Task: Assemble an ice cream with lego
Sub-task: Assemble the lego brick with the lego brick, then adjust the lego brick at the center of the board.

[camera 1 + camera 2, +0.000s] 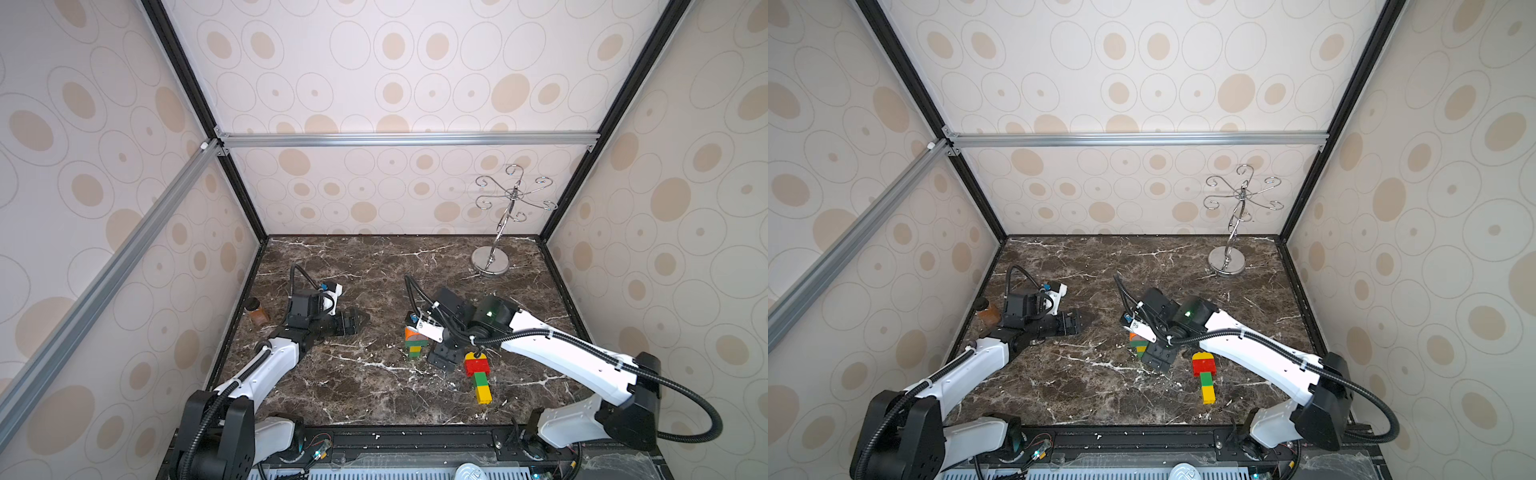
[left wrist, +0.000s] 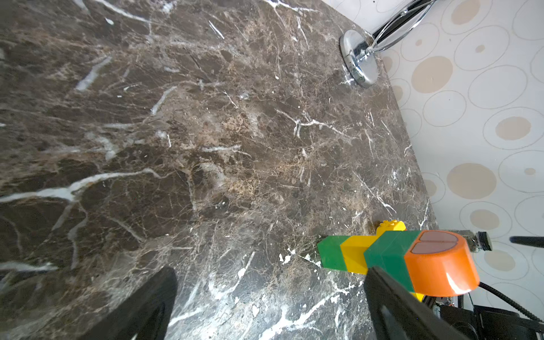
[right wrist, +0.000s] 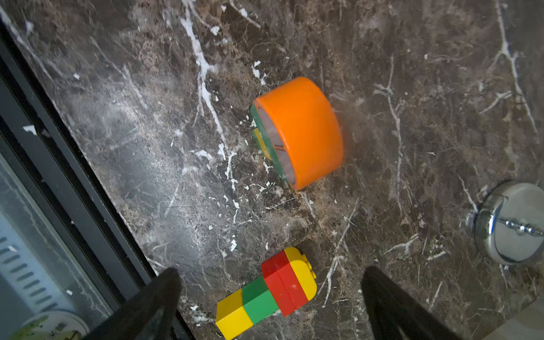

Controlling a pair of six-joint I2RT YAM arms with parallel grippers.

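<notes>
Far left, nr the side wall: brown jar (image 1: 258,314), beside the left arm. Left gripper (image 1: 359,321) is left of centre over the table (image 1: 374,266), pointing right. Wrist view shows its fingers (image 2: 147,306) spread wide w/ nothing btwn them, well apart from any brick. Mid-table: orange-topped stack (image 1: 415,343), an orange dome over green, yellow, green bricks. It looks upright and is partly hidden under the right wrist in a top view. Just right of it, right gripper (image 1: 444,361) points down, fingers (image 3: 153,303) spread, gripping nothing. Next right: red-and-yellow stack (image 1: 478,376) lies flat on the table. It goes yellow dome, red, green, yellow, w/ dome end away from the front edge. It's close beside the right gripper, no contact seen. Back right corner: chrome stand (image 1: 492,257).
</notes>
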